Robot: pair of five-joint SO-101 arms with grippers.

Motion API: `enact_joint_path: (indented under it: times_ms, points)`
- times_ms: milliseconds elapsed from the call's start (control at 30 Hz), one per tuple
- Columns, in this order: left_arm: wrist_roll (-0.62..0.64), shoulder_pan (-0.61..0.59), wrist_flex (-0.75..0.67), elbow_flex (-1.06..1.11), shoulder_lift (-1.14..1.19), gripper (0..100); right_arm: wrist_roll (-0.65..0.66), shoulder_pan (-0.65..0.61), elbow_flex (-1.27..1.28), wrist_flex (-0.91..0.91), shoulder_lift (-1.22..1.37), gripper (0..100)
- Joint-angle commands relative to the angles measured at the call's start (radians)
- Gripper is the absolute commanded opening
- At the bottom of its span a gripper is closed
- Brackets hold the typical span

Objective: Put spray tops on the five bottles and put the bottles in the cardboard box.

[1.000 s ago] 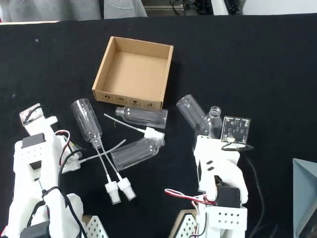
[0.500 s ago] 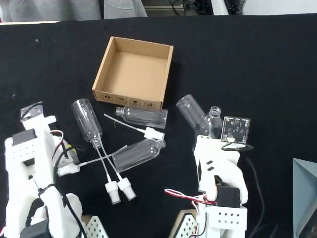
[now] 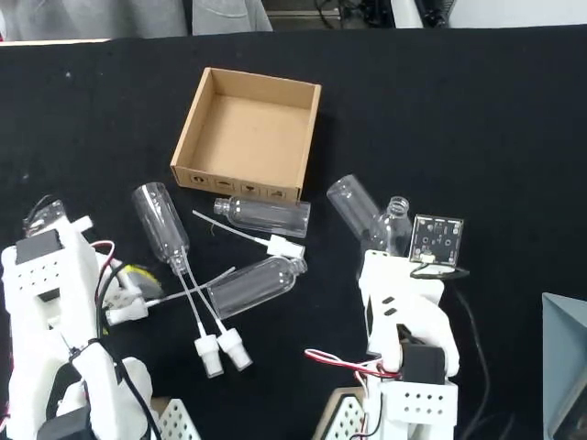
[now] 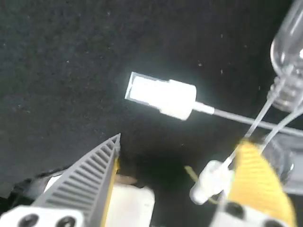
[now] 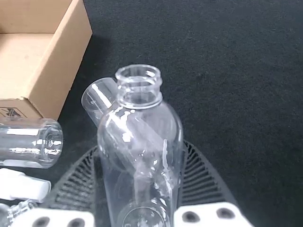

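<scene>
drawn back over the last second toward the near left edge of the black cloth-covered table [image 3: 477,101]: the left gripper [image 4: 181,142], with jaws spread wide and nothing between them. left lying on the cloth just ahead of those jaws: a white plastic spray top with a long thin dip tube [image 4: 161,97], shifted slightly from a second ago but not lifted.

no change on the other side. found as before, the right gripper [image 5: 142,153], clamped around a clear plastic bottle [image 5: 139,118] held upright with its neck open, off to the right of the shallow brown cardboard box [image 3: 238,181] and apart from it. lying just behind that bottle, a second clear bottle [image 3: 351,202]; lying on the cloth in front of the box, three more bottles [image 3: 266,215], all uncapped as far as can be told. no bottle yet inside the box.

reads as a missed or abandoned grab rather than progress: no top in hand, so no capping of the waiting bottle yet, and the task barely begun. probably calls for a fresh approach from the left, closing on the top's white head rather than its tube, then threading the tube down the open neck.
</scene>
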Motion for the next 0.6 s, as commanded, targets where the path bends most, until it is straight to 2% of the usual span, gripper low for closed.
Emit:
enact_joint_path:
  times_ms: [0,333,567]
  points:
    - [0.064,-0.01,-0.063,0.027,-0.002,39,0.012,0.029,-0.002,0.005,-0.097,3.2]
    - [0.106,-0.012,-0.276,0.22,-0.002,37,0.012,0.029,-0.002,0.005,-0.097,3.2]
    - [0.21,-0.045,-0.448,0.272,-0.005,37,0.012,0.029,-0.002,0.005,-0.097,3.2]
